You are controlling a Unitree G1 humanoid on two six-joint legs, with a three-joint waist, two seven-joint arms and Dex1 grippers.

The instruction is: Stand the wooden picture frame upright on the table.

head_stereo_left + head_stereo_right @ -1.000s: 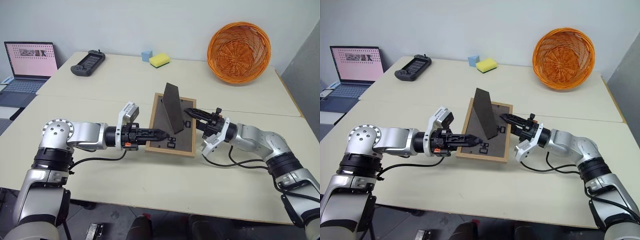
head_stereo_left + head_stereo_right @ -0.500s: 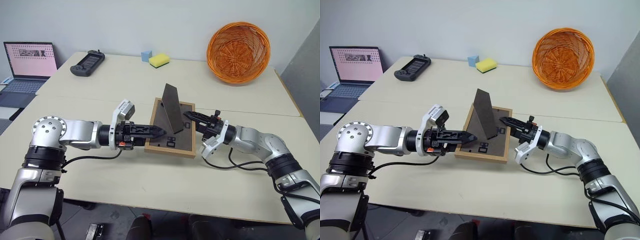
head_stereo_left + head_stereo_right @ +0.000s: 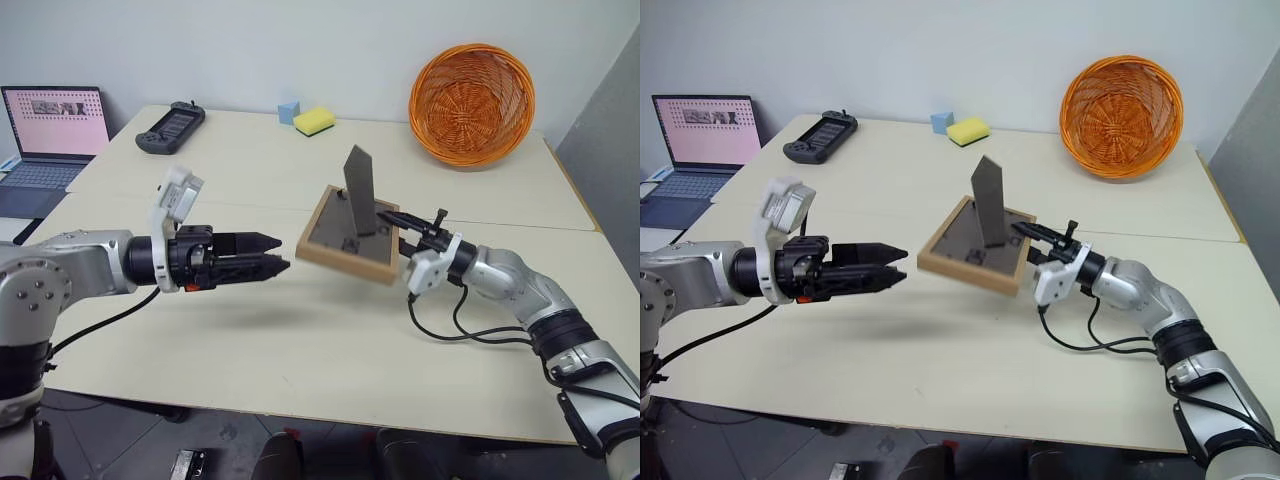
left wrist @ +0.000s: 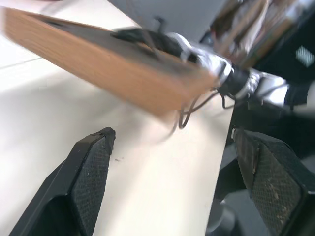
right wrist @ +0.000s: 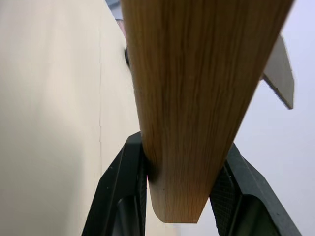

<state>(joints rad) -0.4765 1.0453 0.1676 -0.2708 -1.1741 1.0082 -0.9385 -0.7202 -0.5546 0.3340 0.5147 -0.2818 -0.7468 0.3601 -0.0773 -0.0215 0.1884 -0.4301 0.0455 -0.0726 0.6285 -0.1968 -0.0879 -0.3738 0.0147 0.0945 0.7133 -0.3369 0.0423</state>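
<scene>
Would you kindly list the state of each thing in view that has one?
wooden picture frame: lifted off the table, tilted, back up, stand folded out
right gripper: shut on the frame's edge
left gripper: open, apart from the frame
laptop: open, screen on
basket: tipped on its side

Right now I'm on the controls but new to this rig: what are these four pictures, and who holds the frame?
The two wide pictures come from the two eyes of the camera on the robot's head, looking down over both arms. The other two come from cameras on each wrist, looking along that gripper's black fingers. The right gripper is shut on one edge of the wooden picture frame, holding it tilted, back side up, with its stand folded out. In the right wrist view both fingers press the wood. The left gripper is open, apart from the frame, holding nothing. On the table lie an orange basket, a yellow sponge, a blue block and a dark handheld device; a laptop sits beside the table.
</scene>
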